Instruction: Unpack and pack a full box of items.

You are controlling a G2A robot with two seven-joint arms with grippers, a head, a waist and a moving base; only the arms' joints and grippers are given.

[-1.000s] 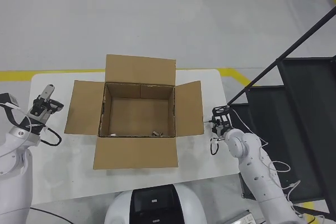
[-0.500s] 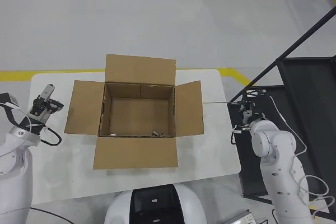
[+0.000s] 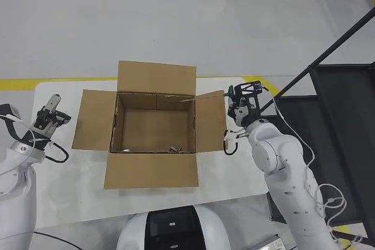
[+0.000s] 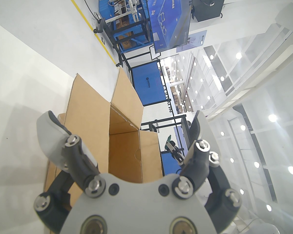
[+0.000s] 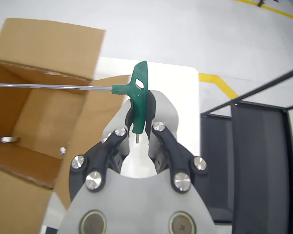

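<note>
An open cardboard box (image 3: 155, 128) with all flaps spread sits mid-table. My right gripper (image 3: 242, 100) hovers just right of the box's right flap, shut on the green T-handle of a hex key (image 5: 139, 91). The key's long steel shaft (image 5: 51, 86) points across the box opening (image 5: 26, 113). A few small metal parts (image 3: 174, 149) lie on the box floor, one a round disc (image 5: 7, 139). My left gripper (image 3: 50, 111) is open and empty beyond the box's left flap, facing the box (image 4: 107, 132).
The white table (image 3: 62, 187) carries the box. A dark metal shelving rack (image 3: 337, 125) stands just right of the table, close to the right arm. A yellow floor line (image 3: 25, 82) runs behind the table.
The right arm swung out to the rack on the right, then came back to just right of the box's right flap, now with the green T-handle hex key in its gripper. The left arm stayed still.
</note>
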